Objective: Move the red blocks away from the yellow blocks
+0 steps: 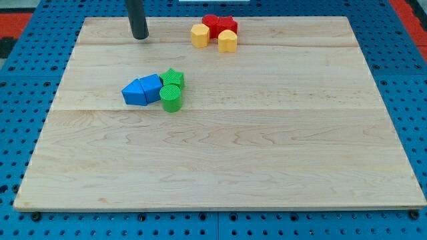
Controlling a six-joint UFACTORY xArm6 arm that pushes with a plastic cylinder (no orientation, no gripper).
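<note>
Two red blocks sit together near the view's top: a round one [211, 23] and a star-like one [226, 25]. Two yellow blocks touch them from below: a hexagonal one [199, 35] on the left and a rounded one [227, 41] on the right. My tip [139, 37] rests on the board at the view's upper left, well to the left of this cluster and apart from every block.
Two blue blocks [143, 90] lie side by side left of centre, touching a green star block [173, 77] and a green cylinder [171, 98]. The wooden board [220, 160] lies on a blue pegboard surface [13, 100].
</note>
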